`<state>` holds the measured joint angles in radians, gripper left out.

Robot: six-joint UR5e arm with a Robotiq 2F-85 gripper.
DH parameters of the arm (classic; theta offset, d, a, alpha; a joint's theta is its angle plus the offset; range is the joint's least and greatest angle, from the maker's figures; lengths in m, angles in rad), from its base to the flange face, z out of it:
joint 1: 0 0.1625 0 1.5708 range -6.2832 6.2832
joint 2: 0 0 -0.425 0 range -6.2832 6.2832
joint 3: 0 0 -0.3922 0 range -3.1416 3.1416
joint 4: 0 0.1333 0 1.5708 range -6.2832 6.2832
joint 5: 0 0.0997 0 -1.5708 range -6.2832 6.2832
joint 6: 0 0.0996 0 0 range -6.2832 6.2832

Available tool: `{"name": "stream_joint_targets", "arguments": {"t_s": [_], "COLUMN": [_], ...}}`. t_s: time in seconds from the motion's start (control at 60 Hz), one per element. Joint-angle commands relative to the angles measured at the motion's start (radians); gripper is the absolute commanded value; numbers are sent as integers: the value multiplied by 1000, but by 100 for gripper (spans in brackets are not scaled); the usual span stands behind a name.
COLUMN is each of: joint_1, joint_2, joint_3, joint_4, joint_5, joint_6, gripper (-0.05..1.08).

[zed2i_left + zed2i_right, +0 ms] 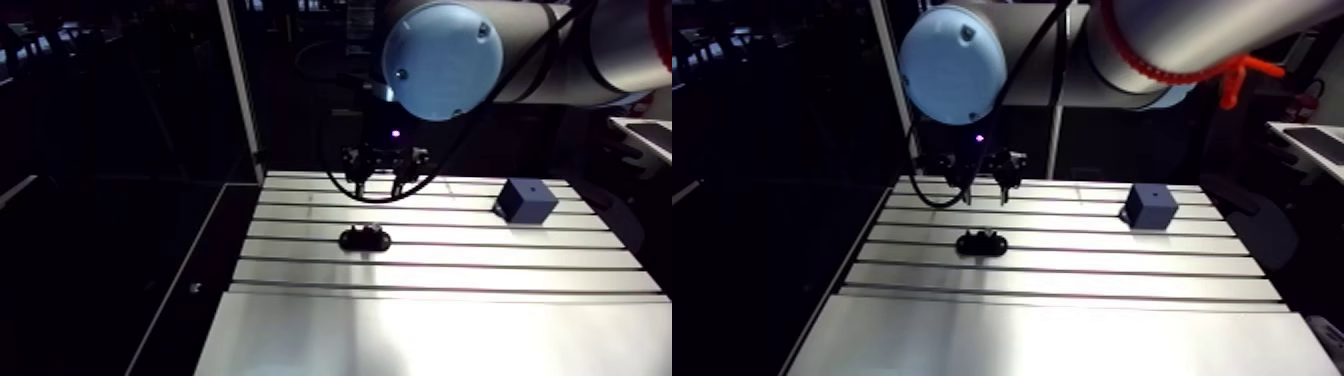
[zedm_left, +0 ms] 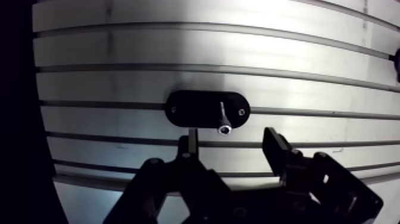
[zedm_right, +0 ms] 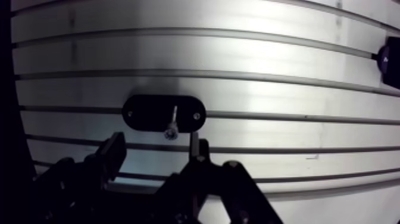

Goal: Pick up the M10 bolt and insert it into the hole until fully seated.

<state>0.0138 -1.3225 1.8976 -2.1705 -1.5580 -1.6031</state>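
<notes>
- Step in hand: the approach to the pick. Nothing is grasped yet.
- The gripper (image 2: 231, 136) hangs above the table (image 1: 450, 290), its two fingers spread apart and empty.
- The bolt (image 2: 222, 119) sits in a black oval holder (image 2: 190, 109) just ahead of the fingers and roughly in line with the gap between them. It seems to stand upright with its shiny head up.
- Next move, as I judge it: centre the gap over the head, go straight down, then close on the bolt without nudging the holder.
- The goal is likely the blue block (image 1: 525, 200), far right and well apart from the holder. It has a small hole (image 1: 531, 186) in its top.
- The surface is slotted, shiny aluminium, with open space all round the holder and nothing crowding the descent.
</notes>
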Motion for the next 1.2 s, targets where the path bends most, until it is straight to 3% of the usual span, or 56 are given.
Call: {"name": "stream_joint_targets", "arguments": {"t_s": [0.017, 0.167, 1.2], "joint_1": [0, 0, 0], "joint_2": [13, 28, 50], "joint_3": [15, 28, 66], "joint_4": [-44, -55, -85], "joint_5": [2, -12, -9], "joint_6": [7, 5, 8], "gripper": [44, 45, 47]}}
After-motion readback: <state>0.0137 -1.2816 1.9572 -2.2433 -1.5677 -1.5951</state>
